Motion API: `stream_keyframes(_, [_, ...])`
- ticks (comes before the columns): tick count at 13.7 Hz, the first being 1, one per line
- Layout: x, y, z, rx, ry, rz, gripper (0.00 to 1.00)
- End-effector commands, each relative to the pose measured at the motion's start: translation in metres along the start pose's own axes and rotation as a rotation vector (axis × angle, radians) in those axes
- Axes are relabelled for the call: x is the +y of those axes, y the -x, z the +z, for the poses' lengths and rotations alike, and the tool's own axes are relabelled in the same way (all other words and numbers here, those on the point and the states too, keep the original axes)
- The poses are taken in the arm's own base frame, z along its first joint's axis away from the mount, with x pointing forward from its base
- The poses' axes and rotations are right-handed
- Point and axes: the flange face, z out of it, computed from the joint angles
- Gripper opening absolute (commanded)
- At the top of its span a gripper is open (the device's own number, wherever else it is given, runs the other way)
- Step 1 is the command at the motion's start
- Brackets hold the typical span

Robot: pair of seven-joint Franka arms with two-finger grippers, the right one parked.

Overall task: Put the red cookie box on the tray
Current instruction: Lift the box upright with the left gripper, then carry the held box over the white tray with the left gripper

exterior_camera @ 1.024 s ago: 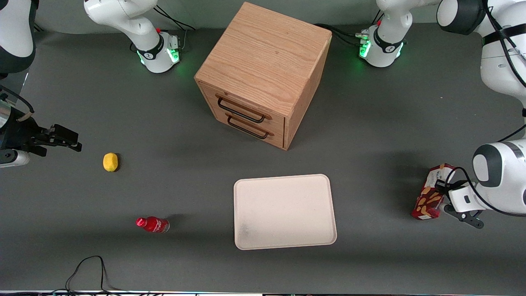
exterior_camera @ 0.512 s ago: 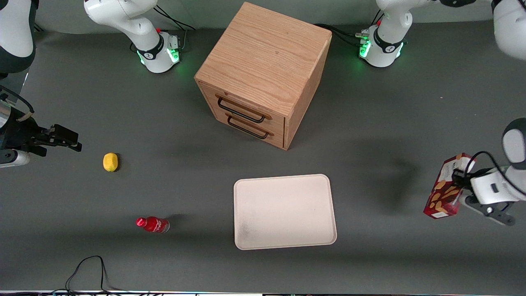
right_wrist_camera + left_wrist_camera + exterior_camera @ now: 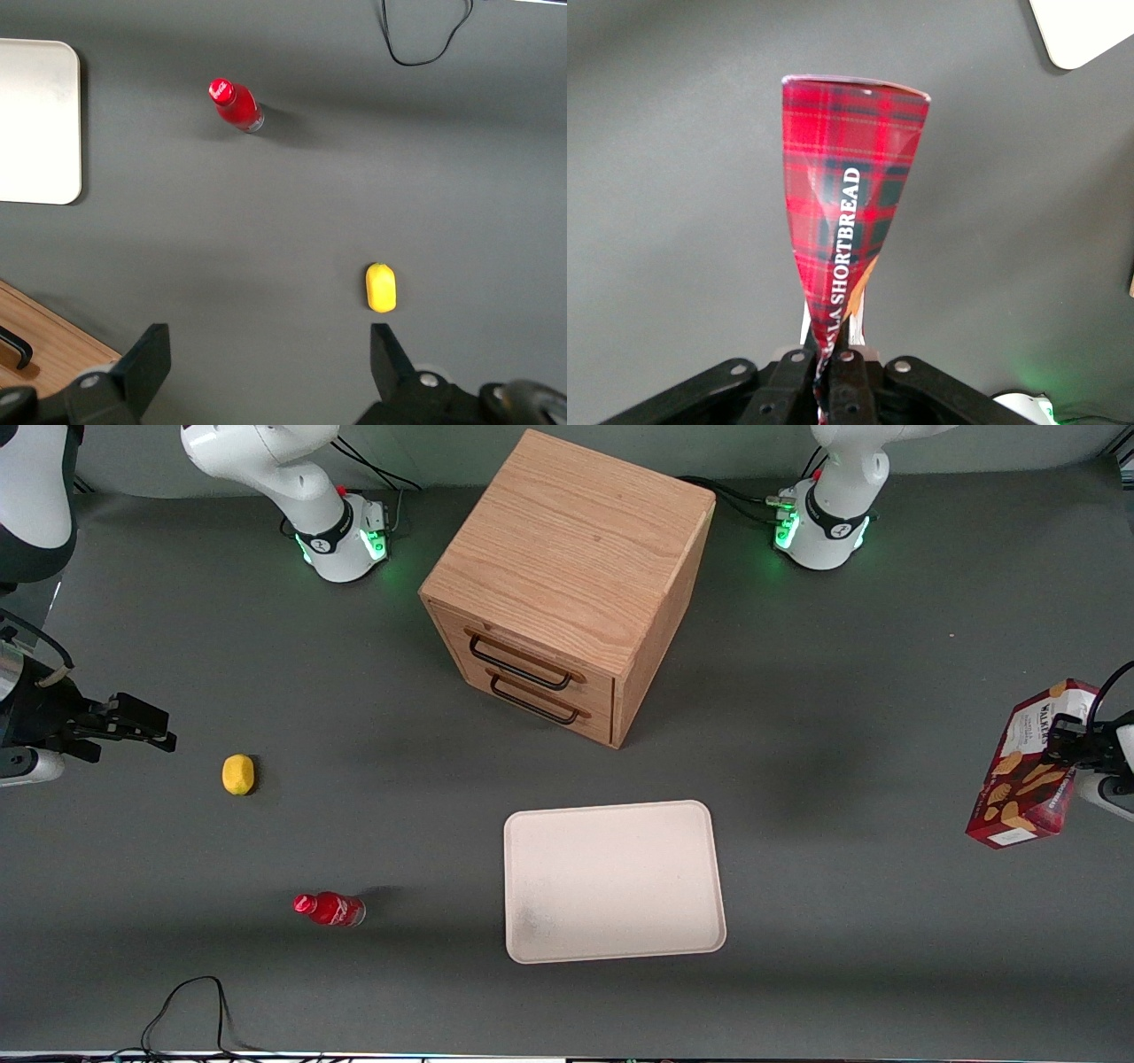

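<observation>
Clamped jaws are seen in the wrist view, with the gripper (image 3: 833, 390) pinched tight on one end of the red cookie box (image 3: 849, 204), whose cardboard is squeezed to a thin edge between the fingers (image 3: 855, 376). Over the last second the box has been lifted off the table (image 3: 842, 691) and raised (it appears larger and higher in the front view than it did a second ago), and it has also been carried sideways, farther from the tray (image 3: 613, 881) and toward the working arm's end of the table. The grasp and lift can therefore be judged as done, while the carry toward the tray has not yet been begun; if anything, ground has been given up.

Relative to the tray, the box (image 3: 1028, 766) is held well apart, in the air, tilted with its white label end uppermost. Only the tip of the arm is shown at the front view's edge, with the gripper (image 3: 1076, 748) pressed against the box's side; the wrist appears to be turned nearly straight down, so that the box hangs below it over bare table. A corner of the tray (image 3: 1090, 27) is caught in the wrist view, well clear of the box. The tray itself lies bare, nearer the front camera than the wooden drawer cabinet (image 3: 567, 584).
</observation>
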Motion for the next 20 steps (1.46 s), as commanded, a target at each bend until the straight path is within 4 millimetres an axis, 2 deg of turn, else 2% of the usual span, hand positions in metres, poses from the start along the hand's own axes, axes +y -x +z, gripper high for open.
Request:
stream_keyframes(1, [0.003,-0.003,-0.002,-0.005,0.015,-0.008,0.00])
stream_keyframes(2, [0.005,-0.004,-0.003,-0.002,0.016,-0.016,0.00])
stream_keyframes(4, [0.031,-0.025,-0.005,0.012,0.010,-0.067,0.00])
stream_keyframes(7, [0.074,-0.075,0.002,0.042,0.025,-0.184,0.00])
stream_keyframes(9, [0.111,-0.113,0.013,0.082,0.019,-0.274,0.00])
stream_keyframes(13, [0.158,-0.176,0.058,0.141,0.033,-0.403,0.00])
stream_keyframes(16, [0.202,-0.215,0.092,0.173,0.066,-0.526,0.00])
stream_keyframes(18, [0.217,-0.234,0.117,0.180,0.095,-0.587,0.00])
stream_keyframes(20, [0.223,-0.249,0.135,0.184,0.132,-0.635,0.00])
